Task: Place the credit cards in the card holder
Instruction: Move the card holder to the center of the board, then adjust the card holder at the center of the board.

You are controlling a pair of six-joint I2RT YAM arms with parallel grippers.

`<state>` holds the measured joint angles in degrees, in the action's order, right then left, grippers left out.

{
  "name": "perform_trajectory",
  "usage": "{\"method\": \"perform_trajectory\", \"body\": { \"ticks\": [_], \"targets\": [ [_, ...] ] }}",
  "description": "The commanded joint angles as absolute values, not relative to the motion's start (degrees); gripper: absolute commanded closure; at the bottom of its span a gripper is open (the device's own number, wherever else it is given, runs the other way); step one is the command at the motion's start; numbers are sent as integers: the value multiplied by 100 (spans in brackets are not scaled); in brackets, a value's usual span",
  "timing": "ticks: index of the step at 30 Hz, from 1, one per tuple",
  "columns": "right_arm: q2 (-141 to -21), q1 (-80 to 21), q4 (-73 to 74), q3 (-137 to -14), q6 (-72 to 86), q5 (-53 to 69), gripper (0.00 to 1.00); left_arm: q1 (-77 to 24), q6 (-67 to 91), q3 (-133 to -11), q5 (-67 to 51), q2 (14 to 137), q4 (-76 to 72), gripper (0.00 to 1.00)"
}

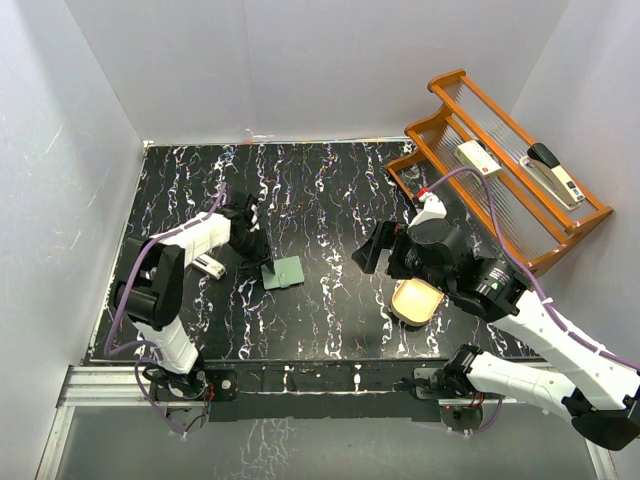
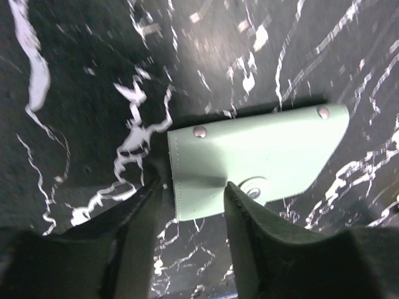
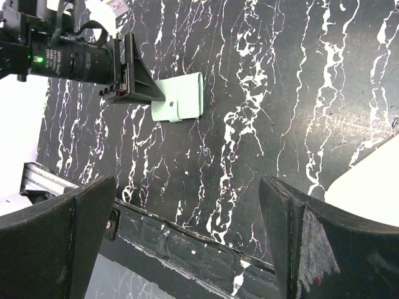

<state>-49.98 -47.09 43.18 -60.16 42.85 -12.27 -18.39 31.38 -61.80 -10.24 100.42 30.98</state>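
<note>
The card holder (image 1: 285, 272) is a sage-green wallet lying shut and flat on the black marbled table, left of centre. It also shows in the left wrist view (image 2: 262, 152) and in the right wrist view (image 3: 179, 104). My left gripper (image 1: 260, 255) is open and low over the table. Its fingers (image 2: 249, 218) stand on either side of the wallet's near corner, with the midpoint (image 2: 190, 208) at the wallet's edge. My right gripper (image 1: 366, 250) is wide open and empty above bare table (image 3: 187, 224), to the right of the wallet. No pale blue credit cards show in any view.
A tan cream bowl-like object (image 1: 415, 300) lies under my right arm. It also shows in the right wrist view (image 3: 368, 184). A small white object (image 1: 207, 265) lies beside my left arm. A wooden rack (image 1: 500, 165) holding a stapler stands at the back right. White walls enclose the table.
</note>
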Motion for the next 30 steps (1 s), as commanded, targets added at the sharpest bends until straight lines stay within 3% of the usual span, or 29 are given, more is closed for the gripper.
{"method": "perform_trajectory", "body": {
  "ticks": [1, 4, 8, 19, 30],
  "targets": [
    [-4967, -4684, 4286, -6035, 4399, -1335, 2, -1901, 3197, -6268, -1204, 9319, 3396, 51],
    [-4944, -4684, 4274, -6010, 4427, -1307, 2, -1890, 2812, -6748, -789, 9331, 3627, 40],
    [-4913, -4685, 4262, -5968, 4454, -1265, 2, -1890, 2287, -7171, -1140, 9700, 3444, 37],
    [-4862, -4685, 4365, -5946, 4527, -1160, 2, -1890, 1860, -7204, -2057, 10594, 3409, 39],
    [-5222, -4684, 4327, -5902, 4682, -814, 7, -1943, 2816, -5418, -3083, 9193, 2714, 49]
  ]
}}
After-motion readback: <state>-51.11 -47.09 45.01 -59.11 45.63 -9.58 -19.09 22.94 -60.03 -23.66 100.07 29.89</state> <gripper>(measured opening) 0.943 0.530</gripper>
